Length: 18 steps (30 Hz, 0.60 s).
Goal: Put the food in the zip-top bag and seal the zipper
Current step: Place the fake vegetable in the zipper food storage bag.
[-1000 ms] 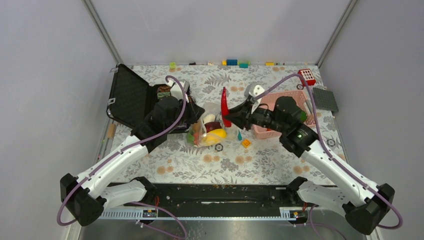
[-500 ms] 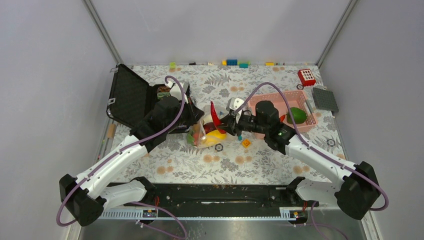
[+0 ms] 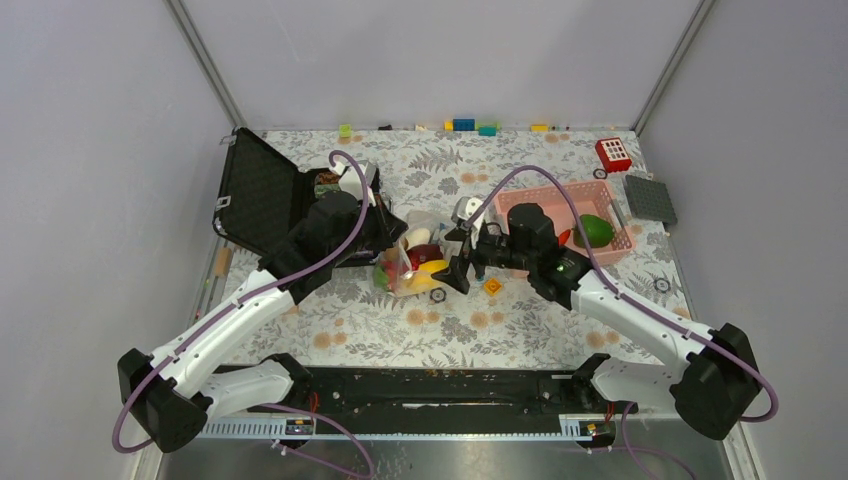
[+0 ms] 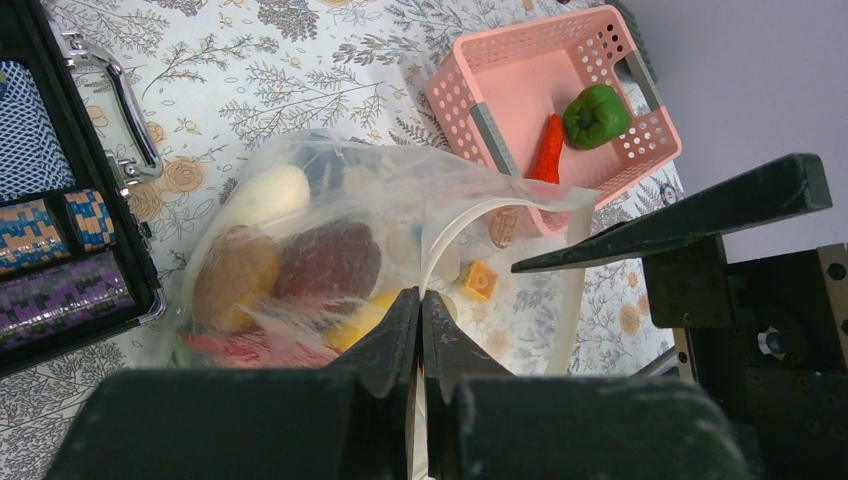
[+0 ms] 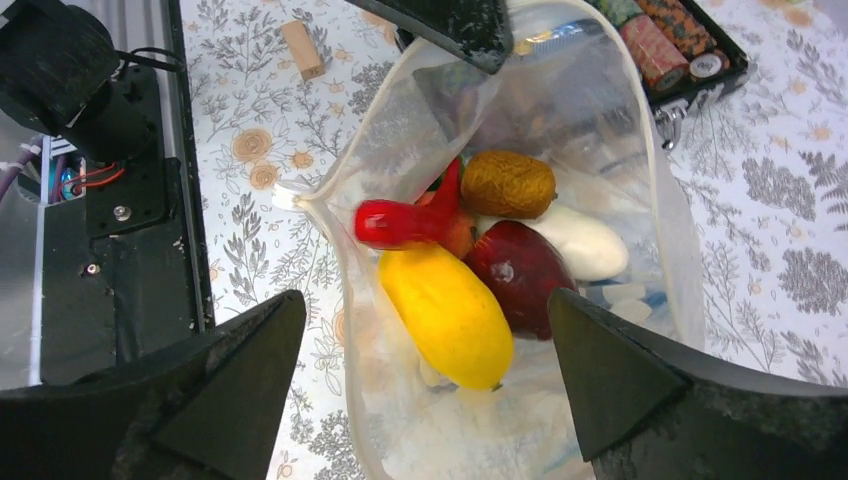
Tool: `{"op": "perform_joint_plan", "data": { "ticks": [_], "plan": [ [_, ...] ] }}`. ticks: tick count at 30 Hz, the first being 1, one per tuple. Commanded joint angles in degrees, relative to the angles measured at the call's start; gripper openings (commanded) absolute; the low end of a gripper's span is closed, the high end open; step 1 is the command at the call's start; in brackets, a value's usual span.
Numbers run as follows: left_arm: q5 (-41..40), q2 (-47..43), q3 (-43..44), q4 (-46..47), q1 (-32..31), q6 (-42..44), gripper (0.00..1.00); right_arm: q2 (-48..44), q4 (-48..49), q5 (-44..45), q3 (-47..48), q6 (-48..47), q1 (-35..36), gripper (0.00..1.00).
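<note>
The zip-top bag (image 5: 400,130) is clear, crinkled, glossy film. The yellow oval fruit and red chilli (image 5: 395,222) look smooth, shiny plastic; the pink basket (image 4: 452,105), matt.

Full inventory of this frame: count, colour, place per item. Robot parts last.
zip-top bag: one, clear, table centre, mouth open
red chilli: one, red, in bag
yellow oval fruit: one, yellow, in bag
dark red piece: one, dark red, in bag
white radish: one, white, in bag
brown piece: one, golden-brown, in bag
green pepper: one, green, in basket
carrot: one, orange, in basket
pink basket: one, pink, right of bag
black case: one, black, open, left of bag
bricks: several, mixed colours, back edge
left gripper: shut on bag's mouth edge
right gripper: open, over bag mouth
</note>
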Motion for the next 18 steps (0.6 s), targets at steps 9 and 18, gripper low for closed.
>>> {"op": "perform_joint_plan", "data": {
  "ticks": [9,18],
  "plan": [
    [-0.6,-0.7,4.3,-0.4,0.2,0.1,0.00,-6.3,-18.4,20.1,11.9,32.3,-0.6,1.00],
    [1.0,0.1,3.8,-0.6,0.2,0.3,0.00,-4.3,-33.9,32.2,12.1,44.4,-20.3,1.00]
  ]
}}
